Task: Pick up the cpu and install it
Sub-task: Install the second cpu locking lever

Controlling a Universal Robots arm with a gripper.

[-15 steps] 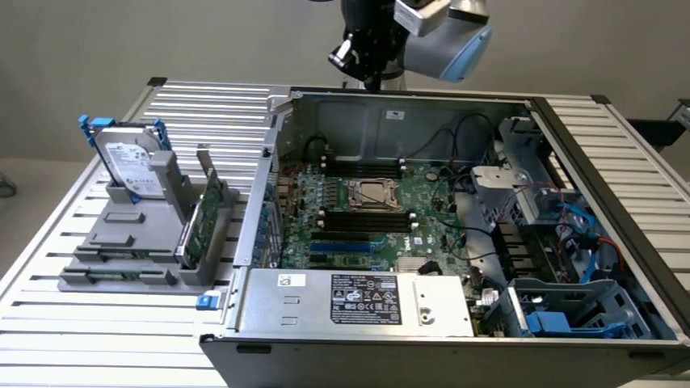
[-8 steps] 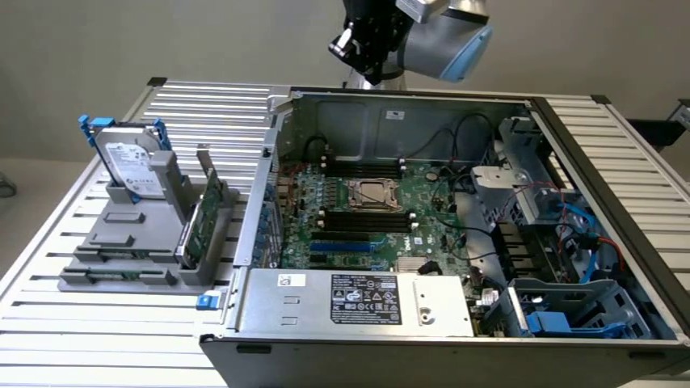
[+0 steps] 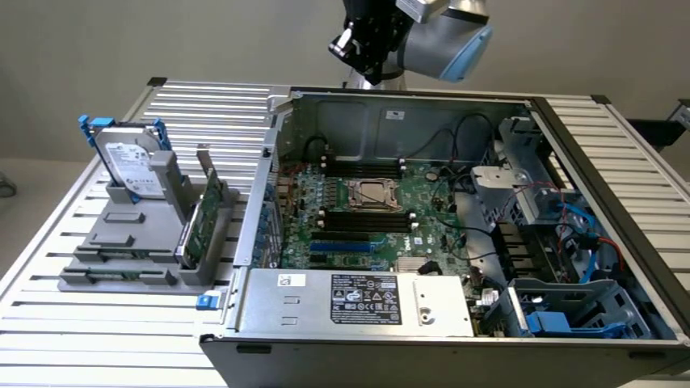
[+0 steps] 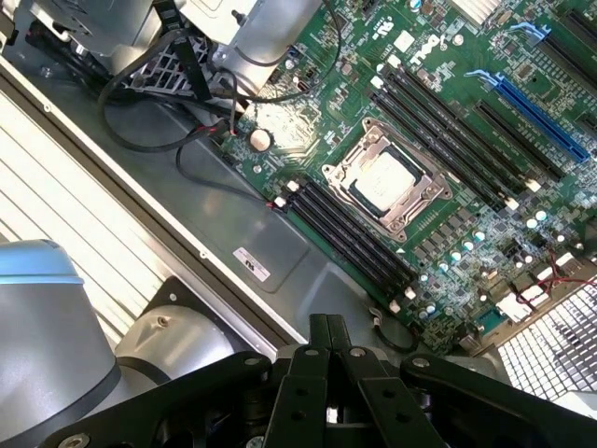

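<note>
A silvery top with a tan rim is shown on the cpu (image 4: 384,181), set in a green motherboard (image 4: 466,140), while blue handles are seen on the silver hard drive (image 3: 129,166).

White slatted metal table (image 3: 205,109) carries everything, ribs running across the exterior view from left to right. Large open grey steel computer case (image 3: 323,327) lies on its side directly on the table, taking the middle and the exterior view's right, its green motherboard (image 3: 367,234) facing up. Left of it, just beside the case wall, sits a grey plastic fixture block (image 3: 119,242) holding a silver hard drive with blue handles (image 3: 128,162) and an upright green circuit card (image 3: 207,214).
</note>
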